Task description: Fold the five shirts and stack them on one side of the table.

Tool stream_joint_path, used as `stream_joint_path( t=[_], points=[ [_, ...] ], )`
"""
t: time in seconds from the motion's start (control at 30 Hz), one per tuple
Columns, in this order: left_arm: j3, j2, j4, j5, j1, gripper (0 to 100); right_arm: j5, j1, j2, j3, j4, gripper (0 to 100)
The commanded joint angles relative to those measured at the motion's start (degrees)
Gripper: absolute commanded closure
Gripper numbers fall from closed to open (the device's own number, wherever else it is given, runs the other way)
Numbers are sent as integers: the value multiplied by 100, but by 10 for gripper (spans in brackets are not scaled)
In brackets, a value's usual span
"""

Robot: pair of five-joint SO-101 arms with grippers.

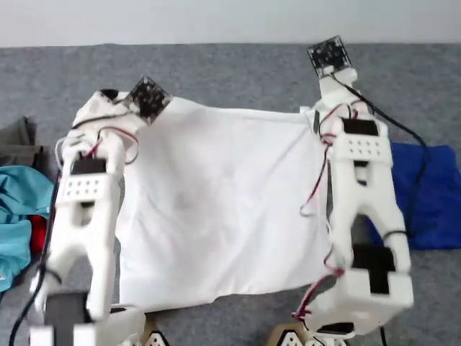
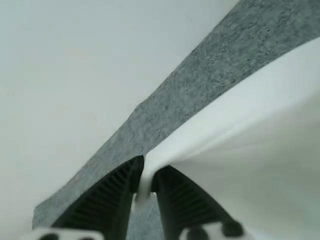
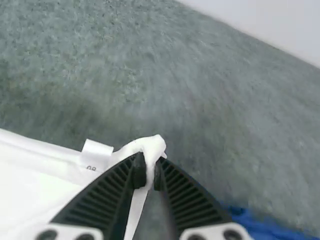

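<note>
Left wrist view has the left tool nearly closed, its two black ribbed fingers pinching a thin fold of the white shirt. The cloth rises from that pinch in a broad sheet, and a strip of grey bench shows next to it. In the right wrist view, the right tool is clamped just as narrowly on a bunched corner of the white shirt, with a small sewn label just beside the pinch.

Seen from the high view, the white shirt lies spread wide over the middle of the bench. The left arm stands at its far left corner and the right arm at its far right corner. A blue shirt lies just beyond the white shirt's right edge, partly behind the right arm. Off the white shirt's left edge sits a teal shirt with a bit of red cloth touching it. A dark grey garment lies farther back on that same side.
</note>
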Motion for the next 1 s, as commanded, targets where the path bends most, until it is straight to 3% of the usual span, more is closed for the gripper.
stream_joint_path(
  t=[0.0,0.1,0.33,0.53,0.7,0.97],
  points=[
    [-1068,747,-141,-97,-123,995,-53,-4,646,-1275,-40,988],
    [-1631,1257,-114,-97,-123,995,-53,4,1253,-2145,207,988],
    [-2747,1802,782,-97,-114,995,-44,-4,2325,-4079,1015,988],
    [-3767,2295,765,-97,-79,995,-35,13,2897,-5354,1156,988],
    [-4576,2804,791,-97,-79,995,-35,-4,3143,-5670,1156,988],
    [-4760,2927,791,-97,-62,995,-35,-4,3152,-5670,1156,988]
  ],
)
